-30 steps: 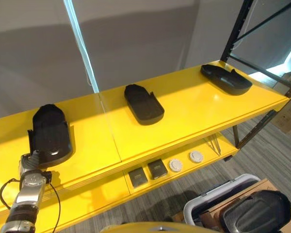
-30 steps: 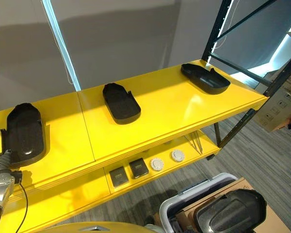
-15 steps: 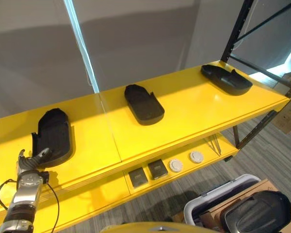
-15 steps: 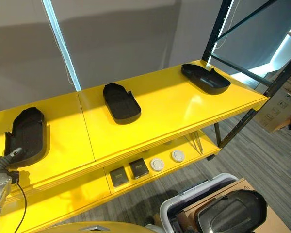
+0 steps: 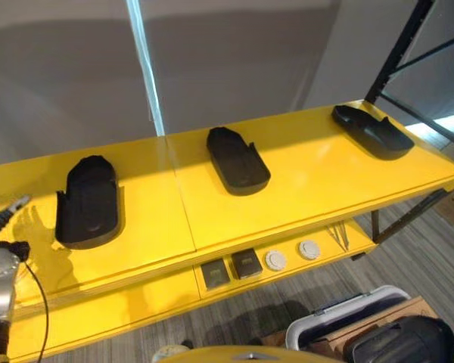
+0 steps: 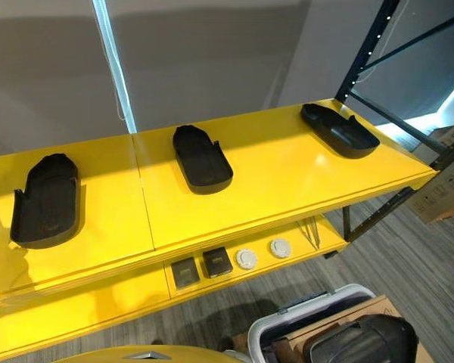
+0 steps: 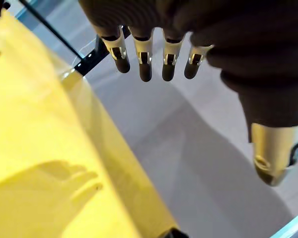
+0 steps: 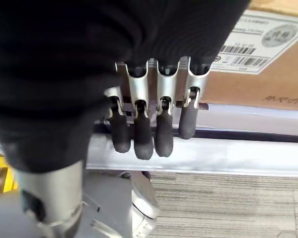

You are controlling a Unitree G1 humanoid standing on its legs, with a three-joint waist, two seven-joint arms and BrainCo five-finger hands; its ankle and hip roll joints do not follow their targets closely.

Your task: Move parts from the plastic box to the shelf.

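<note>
From the left eye: yellow shelf (image 5: 303,181) with three black parts on its top board; left part (image 5: 89,203) near the left end, middle part (image 5: 238,159) by the middle seam, right part (image 5: 372,131) close to the far right corner; all three lying flat and well apart; left hand (image 5: 1,221) at the shelf's left end, just beside the left part but not touching it; on the lower board, two small dark squares (image 5: 231,268) and two white discs (image 5: 293,255) along the front edge; plastic box (image 5: 348,318) on the floor below the right end, with a black part (image 5: 401,342) on the cardboard box beside it.

From the right eye: same three parts on the top board.

From the left wrist: fingers (image 7: 145,57) straight and spread over the yellow board, holding nothing.

From the right wrist: right hand (image 8: 144,99) with fingers (image 8: 143,141) hanging loose and empty, above the box's grey rim (image 8: 213,151); cardboard box (image 8: 268,64) behind it.
</note>
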